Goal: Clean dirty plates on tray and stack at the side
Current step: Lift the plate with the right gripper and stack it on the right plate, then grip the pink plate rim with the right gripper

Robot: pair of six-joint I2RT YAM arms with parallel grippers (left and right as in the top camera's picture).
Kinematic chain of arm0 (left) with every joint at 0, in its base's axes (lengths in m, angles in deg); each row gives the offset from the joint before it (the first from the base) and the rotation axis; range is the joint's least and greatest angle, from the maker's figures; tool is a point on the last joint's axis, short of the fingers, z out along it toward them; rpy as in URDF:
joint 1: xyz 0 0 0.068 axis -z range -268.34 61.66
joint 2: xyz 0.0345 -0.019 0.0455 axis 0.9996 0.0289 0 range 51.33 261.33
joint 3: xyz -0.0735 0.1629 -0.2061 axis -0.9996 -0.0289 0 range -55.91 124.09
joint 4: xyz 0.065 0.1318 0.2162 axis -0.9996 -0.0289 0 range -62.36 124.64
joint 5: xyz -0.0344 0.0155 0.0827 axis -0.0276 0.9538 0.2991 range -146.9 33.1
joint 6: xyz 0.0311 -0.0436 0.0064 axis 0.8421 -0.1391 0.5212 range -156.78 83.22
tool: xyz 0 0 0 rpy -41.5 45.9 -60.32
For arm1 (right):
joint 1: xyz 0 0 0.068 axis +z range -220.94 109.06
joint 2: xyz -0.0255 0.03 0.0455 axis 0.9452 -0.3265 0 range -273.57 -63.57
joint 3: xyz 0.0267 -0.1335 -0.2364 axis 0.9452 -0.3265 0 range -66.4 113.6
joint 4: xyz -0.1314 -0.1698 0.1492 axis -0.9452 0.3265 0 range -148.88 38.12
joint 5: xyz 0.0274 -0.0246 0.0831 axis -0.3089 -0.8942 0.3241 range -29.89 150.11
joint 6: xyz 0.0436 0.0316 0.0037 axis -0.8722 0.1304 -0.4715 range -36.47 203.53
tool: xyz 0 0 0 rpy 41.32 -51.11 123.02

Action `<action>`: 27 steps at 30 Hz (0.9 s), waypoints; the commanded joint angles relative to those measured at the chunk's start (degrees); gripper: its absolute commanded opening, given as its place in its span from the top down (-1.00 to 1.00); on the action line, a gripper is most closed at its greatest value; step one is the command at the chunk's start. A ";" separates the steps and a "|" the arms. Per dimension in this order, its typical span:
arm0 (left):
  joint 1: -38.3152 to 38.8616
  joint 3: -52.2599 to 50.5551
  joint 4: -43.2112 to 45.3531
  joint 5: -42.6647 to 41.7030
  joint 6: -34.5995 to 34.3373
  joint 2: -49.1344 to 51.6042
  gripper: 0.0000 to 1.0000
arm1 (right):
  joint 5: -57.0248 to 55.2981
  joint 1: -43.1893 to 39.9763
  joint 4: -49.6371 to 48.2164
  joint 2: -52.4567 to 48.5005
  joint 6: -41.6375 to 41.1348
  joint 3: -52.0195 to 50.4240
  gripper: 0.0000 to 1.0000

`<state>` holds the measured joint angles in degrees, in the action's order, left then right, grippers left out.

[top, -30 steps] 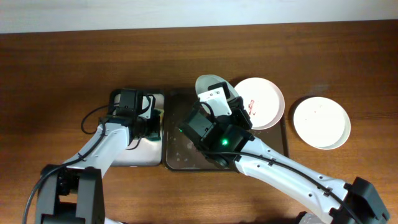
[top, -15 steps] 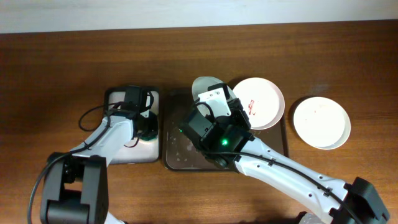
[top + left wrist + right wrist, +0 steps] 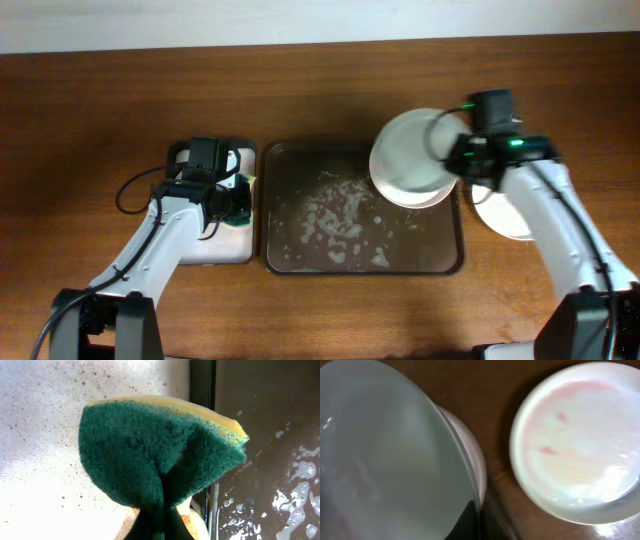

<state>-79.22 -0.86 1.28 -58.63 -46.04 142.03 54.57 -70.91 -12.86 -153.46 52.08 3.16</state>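
My right gripper [image 3: 458, 160] is shut on the rim of a pale green plate [image 3: 408, 155] and holds it over the back right corner of the dark tray [image 3: 300, 262]. In the right wrist view, the gripper [image 3: 477, 522] pinches this plate [image 3: 385, 455]. A white plate [image 3: 425, 198] lies just under it, mostly hidden; its rim shows in the right wrist view [image 3: 472, 460]. A third white plate [image 3: 520, 222] with faint pink smears [image 3: 580, 440] lies on the table to the right of the tray. My left gripper [image 3: 233, 197] is shut on a green and yellow sponge [image 3: 160, 450].
The sponge hangs over the small white-lined sponge tray [image 3: 215, 250], left of the dark tray; its sudsy floor shows in the left wrist view [image 3: 40, 460]. White suds [image 3: 335, 215] cover the middle of the dark tray. The right arm crosses the plate on the table.
My right arm has swung from the tray's middle to the right, carrying the pale green plate over the white plate. The left gripper has stayed over the sponge tray with the sponge.
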 commanded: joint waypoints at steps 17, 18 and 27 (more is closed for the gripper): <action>-0.35 0.13 0.09 -0.83 -0.48 -0.28 1.00 | 7.61 -31.19 3.28 -0.87 -0.39 -2.93 0.17; -0.35 0.13 0.13 -0.83 -0.48 -0.28 1.00 | 8.76 -31.19 3.08 -0.87 -0.37 -2.93 0.16; -0.35 0.13 0.09 -0.83 -0.48 -0.28 1.00 | 22.01 -15.63 -13.49 -4.87 27.87 -2.93 -0.09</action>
<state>-79.22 -0.88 1.32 -58.72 -46.04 142.03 74.30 -91.61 -24.51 -155.67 69.24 0.48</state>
